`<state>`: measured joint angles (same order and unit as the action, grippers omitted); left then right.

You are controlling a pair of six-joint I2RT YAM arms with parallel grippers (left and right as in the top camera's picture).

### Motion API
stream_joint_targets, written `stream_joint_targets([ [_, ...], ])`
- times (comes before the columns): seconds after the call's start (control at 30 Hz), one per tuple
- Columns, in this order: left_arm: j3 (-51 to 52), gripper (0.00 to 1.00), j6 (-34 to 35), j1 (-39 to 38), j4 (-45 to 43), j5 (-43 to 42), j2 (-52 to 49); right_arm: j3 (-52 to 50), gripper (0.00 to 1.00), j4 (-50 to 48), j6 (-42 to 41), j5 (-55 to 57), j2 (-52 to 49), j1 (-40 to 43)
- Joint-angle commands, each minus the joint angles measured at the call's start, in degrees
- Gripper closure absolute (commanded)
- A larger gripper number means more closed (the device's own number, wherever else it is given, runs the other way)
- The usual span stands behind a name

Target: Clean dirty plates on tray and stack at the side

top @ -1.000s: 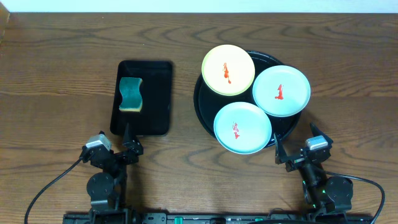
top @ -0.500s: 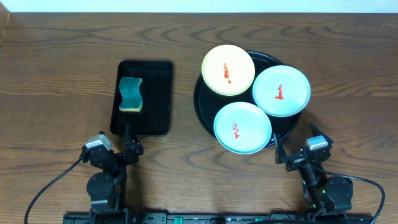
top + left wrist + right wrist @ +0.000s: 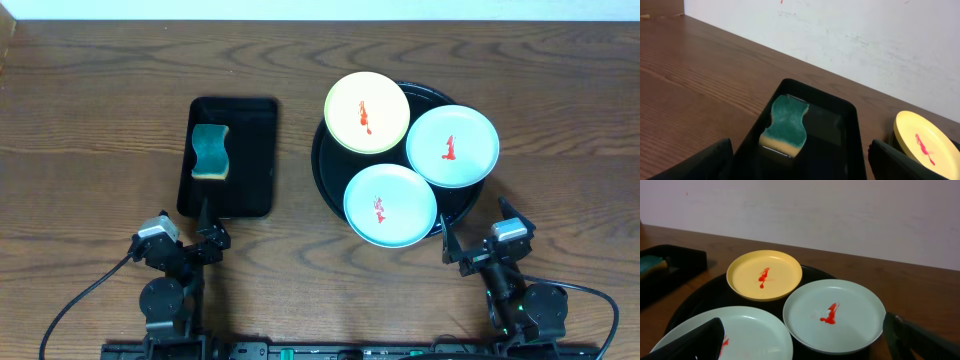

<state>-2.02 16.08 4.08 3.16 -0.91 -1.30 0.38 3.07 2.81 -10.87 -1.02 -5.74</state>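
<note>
Three plates lie on the round black tray (image 3: 322, 165) at the right. The pale yellow plate (image 3: 366, 112) is at the back, one mint plate (image 3: 452, 146) to the right, the other mint plate (image 3: 390, 206) at the front. Each has a red smear in its centre. My right gripper (image 3: 477, 230) stands open just in front of the tray, nothing between its fingers. In the right wrist view the right gripper (image 3: 805, 345) faces the front mint plate (image 3: 740, 335) and the right mint plate (image 3: 832, 312), the yellow plate (image 3: 765, 275) behind. My left gripper (image 3: 183, 222) is open and empty.
A rectangular black tray (image 3: 255, 160) sits at the left with a green and yellow sponge (image 3: 210, 152) in it. The left gripper (image 3: 802, 167) looks straight at that sponge (image 3: 786, 124). A white wall runs behind the wooden table (image 3: 100, 120).
</note>
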Motion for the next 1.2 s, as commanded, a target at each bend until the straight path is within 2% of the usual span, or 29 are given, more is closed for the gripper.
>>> stream_joint_targets([
  [0.0,1.79,0.13,-0.76,-0.02,0.83,0.96,-0.17,-0.07,0.01,0.20,0.68,-0.09,-0.11,0.39],
  [0.87,1.79,0.13,-0.72,0.02,0.48,1.38,-0.17,-0.07,0.01,0.22,0.68,-0.09,-0.11,0.39],
  [1.17,0.11,0.13,1.66,-0.02,1.03,-10.47,-0.79,-0.07,0.01,0.22,0.68,-0.09,-0.11,0.39],
])
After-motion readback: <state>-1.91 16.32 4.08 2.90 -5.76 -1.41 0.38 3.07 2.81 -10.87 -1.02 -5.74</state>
